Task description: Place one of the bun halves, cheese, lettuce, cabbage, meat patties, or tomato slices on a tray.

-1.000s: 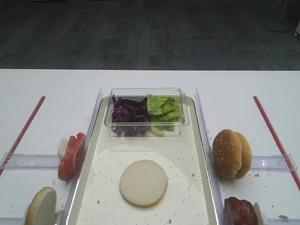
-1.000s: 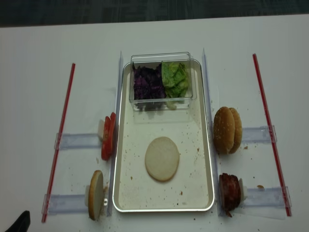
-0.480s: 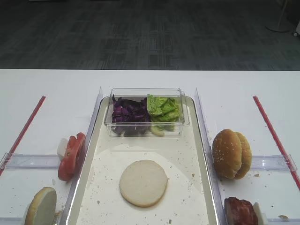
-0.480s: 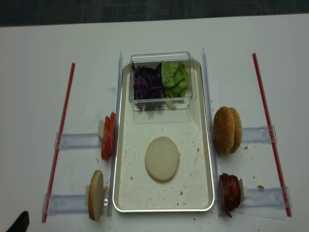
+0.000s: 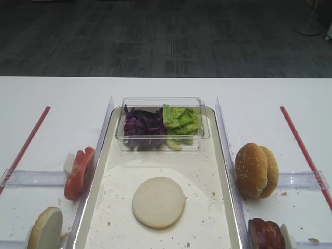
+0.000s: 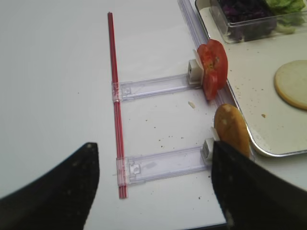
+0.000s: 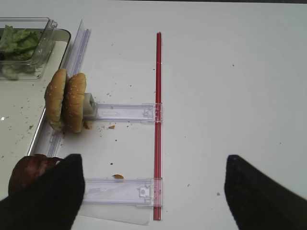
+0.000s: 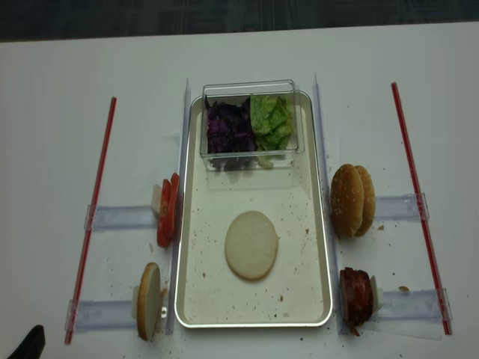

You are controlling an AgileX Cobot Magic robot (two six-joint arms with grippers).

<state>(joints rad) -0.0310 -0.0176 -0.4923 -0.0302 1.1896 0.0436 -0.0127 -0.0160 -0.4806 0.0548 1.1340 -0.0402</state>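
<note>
1 bun half (image 5: 158,202) lies flat on the tray (image 5: 220,155), well right of the left end effector (image 6: 153,187); the left end effector is part open, the right open, both empty; placement looks done.

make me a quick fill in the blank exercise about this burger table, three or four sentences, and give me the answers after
1. Lying flat on the tray is one pale ____.
2. In the clear plastic box, the lettuce sits beside the purple ____.
3. The tomato slices stand on edge just outside the tray's ____ rim.
4. The meat patties stand in front of the seeded ____.

Missing words: bun half; cabbage; left; bun tops
</note>
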